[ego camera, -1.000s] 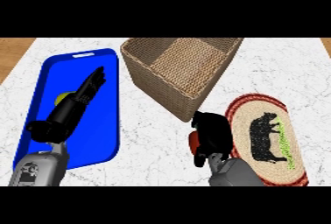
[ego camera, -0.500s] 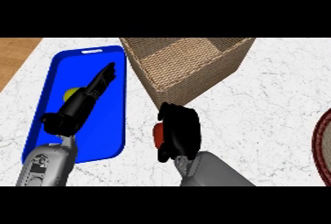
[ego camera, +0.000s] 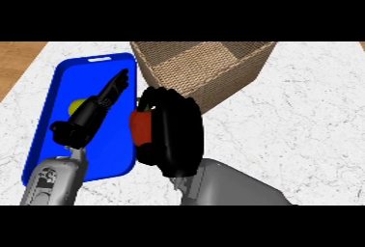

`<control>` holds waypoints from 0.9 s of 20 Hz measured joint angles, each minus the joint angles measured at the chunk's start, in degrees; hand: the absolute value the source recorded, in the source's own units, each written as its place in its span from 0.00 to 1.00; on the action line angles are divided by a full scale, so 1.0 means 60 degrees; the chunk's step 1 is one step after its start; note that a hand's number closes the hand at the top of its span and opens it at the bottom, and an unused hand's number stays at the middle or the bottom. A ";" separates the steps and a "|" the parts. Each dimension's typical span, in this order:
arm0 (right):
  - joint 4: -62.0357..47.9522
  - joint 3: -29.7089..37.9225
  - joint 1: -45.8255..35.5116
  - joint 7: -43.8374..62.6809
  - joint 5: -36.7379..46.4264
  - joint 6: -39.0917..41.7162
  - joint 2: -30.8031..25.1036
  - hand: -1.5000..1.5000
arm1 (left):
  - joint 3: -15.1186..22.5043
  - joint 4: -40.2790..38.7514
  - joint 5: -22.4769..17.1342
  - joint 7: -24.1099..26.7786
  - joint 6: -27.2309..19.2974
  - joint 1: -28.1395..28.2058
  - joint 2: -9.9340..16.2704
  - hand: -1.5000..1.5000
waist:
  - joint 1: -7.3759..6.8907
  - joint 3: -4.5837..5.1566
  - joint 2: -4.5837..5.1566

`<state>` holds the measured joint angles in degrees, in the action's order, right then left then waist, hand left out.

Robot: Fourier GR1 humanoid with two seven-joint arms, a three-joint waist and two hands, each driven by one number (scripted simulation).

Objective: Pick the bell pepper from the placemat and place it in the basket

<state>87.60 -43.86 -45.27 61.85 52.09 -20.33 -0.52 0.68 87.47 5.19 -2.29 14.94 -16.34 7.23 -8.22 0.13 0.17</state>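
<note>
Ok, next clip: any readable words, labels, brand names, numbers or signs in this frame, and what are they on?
None can be read.
blue tray: plain, no lettering.
basket: bare weave, no tag.
bell pepper, held in the right hand: no sticker in view.
left hand: no marking; the grey forearm below it carries a dark mark, too blurred to read.
yellow object on the tray: mostly hidden, no text seen.

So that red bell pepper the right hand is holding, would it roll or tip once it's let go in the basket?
Probably it would. The bell pepper looks rounded and glossy, so it may slide or roll a little. The right hand curls round it and hides most of it, so its base cannot be judged. The basket has tall woven walls that should stop it.
</note>
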 measured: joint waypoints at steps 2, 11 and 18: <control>-0.0006 0.0070 -0.0499 0.0159 0.0029 -0.0251 -0.0011 1.00 | -0.0059 -0.0017 -0.0008 -0.0019 -0.0007 -0.0002 0.0042 0.50 | 0.0039 0.0008 -0.0038; -0.0977 0.0550 -0.2577 0.1114 0.0185 -0.0399 -0.0042 1.00 | -0.0225 -0.0164 0.0067 0.0076 -0.0127 0.0071 0.0129 0.50 | 0.0358 0.0037 -0.0117; -0.2618 0.1405 -0.4219 0.1354 0.0223 -0.0537 -0.0044 1.00 | -0.0171 -0.0125 0.0122 0.0192 -0.0161 0.0201 0.0085 0.50 | 0.0375 0.0037 -0.0052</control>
<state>71.89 -35.43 -70.59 69.97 53.43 -23.55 -0.78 -0.34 86.72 5.92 -1.14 13.97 -15.13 7.75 -5.97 0.35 -0.14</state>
